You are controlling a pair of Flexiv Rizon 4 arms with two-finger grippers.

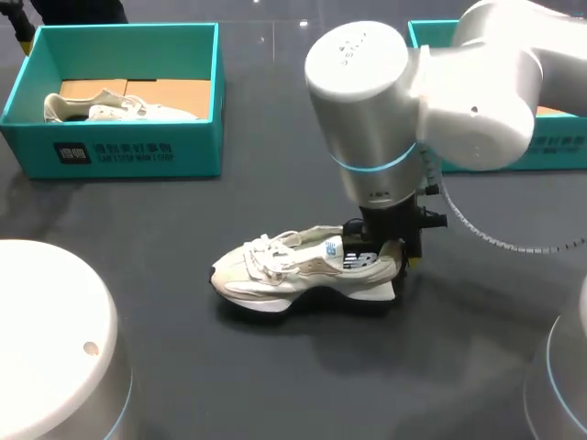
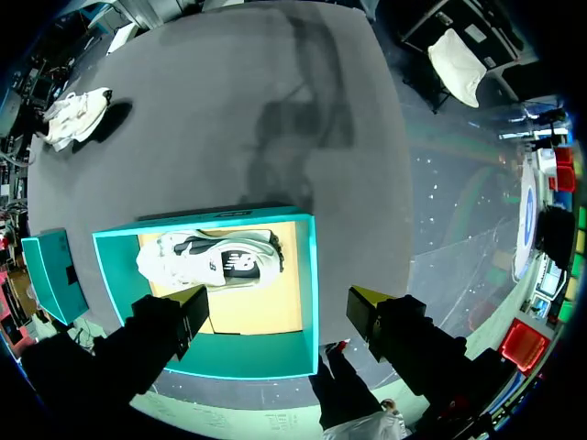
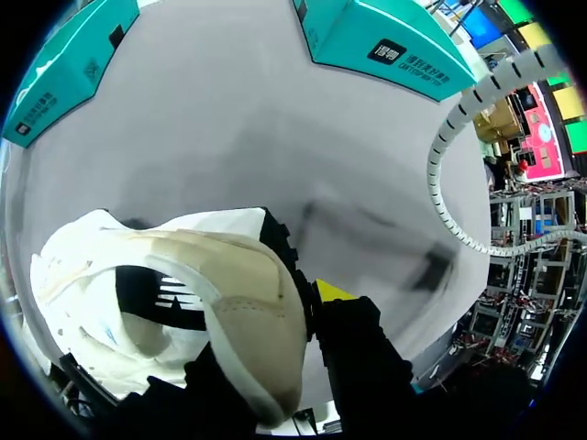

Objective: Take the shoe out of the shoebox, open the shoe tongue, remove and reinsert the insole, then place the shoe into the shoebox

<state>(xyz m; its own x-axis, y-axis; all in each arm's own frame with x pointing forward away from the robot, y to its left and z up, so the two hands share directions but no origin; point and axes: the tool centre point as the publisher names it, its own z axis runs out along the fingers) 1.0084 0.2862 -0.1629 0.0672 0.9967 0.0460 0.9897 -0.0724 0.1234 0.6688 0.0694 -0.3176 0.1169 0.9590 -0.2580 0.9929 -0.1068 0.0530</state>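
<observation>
So, far left, the left box [image 1: 110, 151] sits at the back of the table [image 1: 275, 385] with a second shoe [image 1: 119, 108] lying inside on its side. The left gripper [image 2: 280, 302] hangs above that box, fingers spread wide, nothing between them. To the middle: the shoe [image 1: 293, 270] is held a little above the dark tabletop, sole down, toe pointing left, laces up top, well apart from both boxes. At its heel, the right gripper [image 1: 390, 240] is down on it. From the wrist, one yellow fingertip [image 3: 335, 291] presses the outside of the heel and the other finger sits inside the collar, so the heel is pinched between them. Far right, the right box [image 1: 550, 151] peeks out behind the right arm.
</observation>
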